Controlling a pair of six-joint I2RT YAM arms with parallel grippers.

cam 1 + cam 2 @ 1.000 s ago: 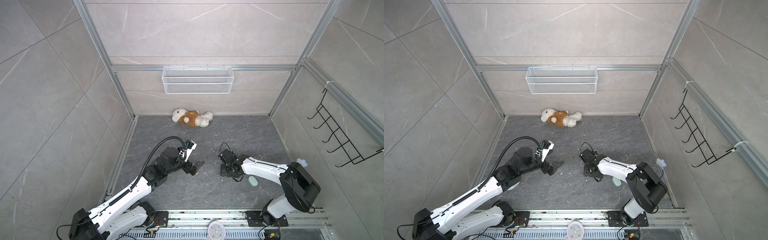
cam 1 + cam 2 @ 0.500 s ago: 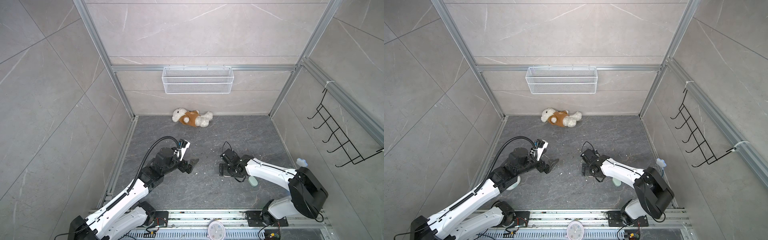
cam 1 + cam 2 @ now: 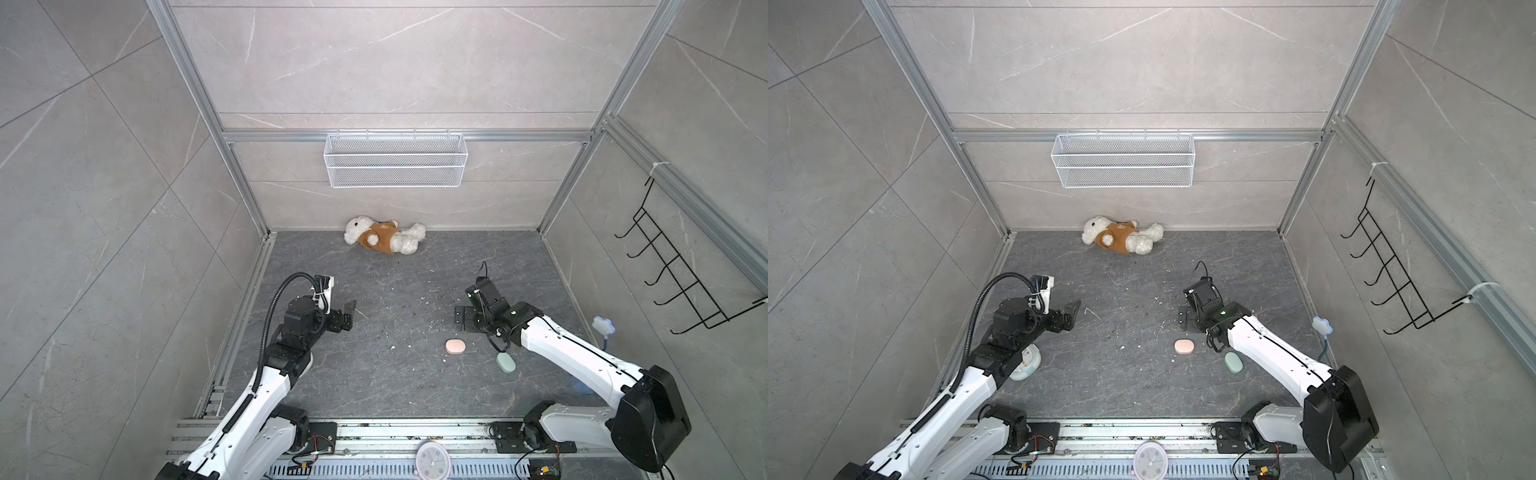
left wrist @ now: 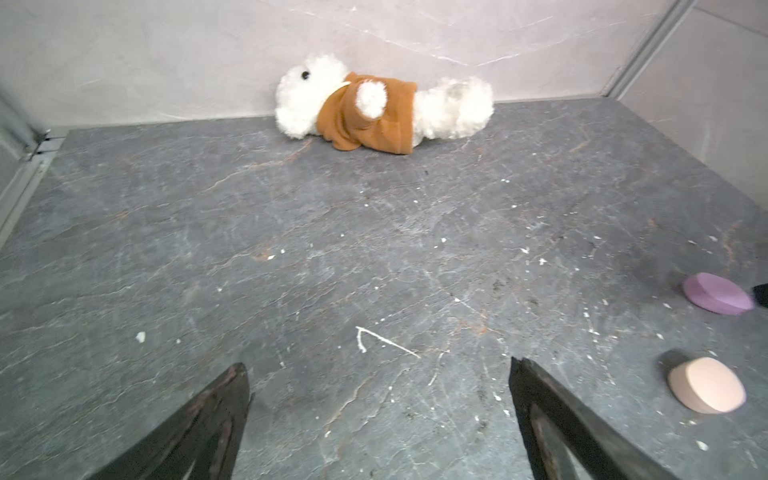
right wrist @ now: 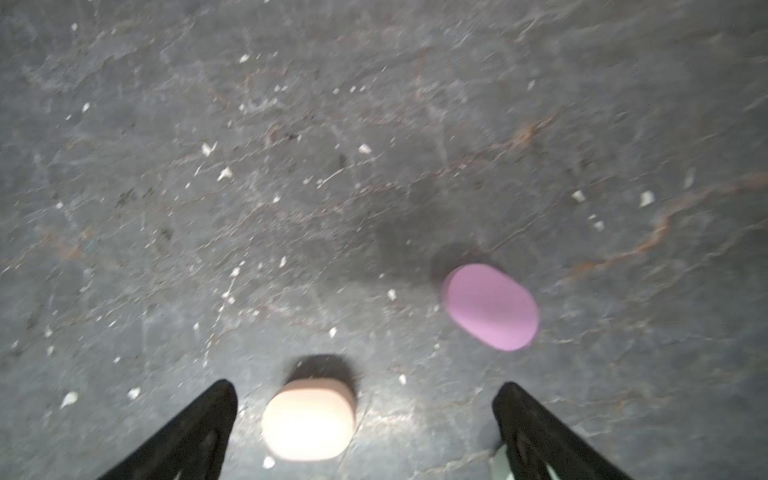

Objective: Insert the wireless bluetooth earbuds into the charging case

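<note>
Nearest lies the mint case (image 3: 505, 363), just right of the peach case (image 3: 455, 346). The right gripper (image 5: 365, 388) hangs over the peach case, jaws wide and empty, with the case off-centre between them. The lilac case (image 5: 491, 306) sits just beyond the peach case. The left gripper (image 4: 378, 365), wide and empty, hangs well left of it. All three cases look shut. No earbuds show; they are probably stowed, though blur prevents certainty. If the peach case is to be gripped, centre the jaws on it first, then descend squarely so that it does not skid.
</note>
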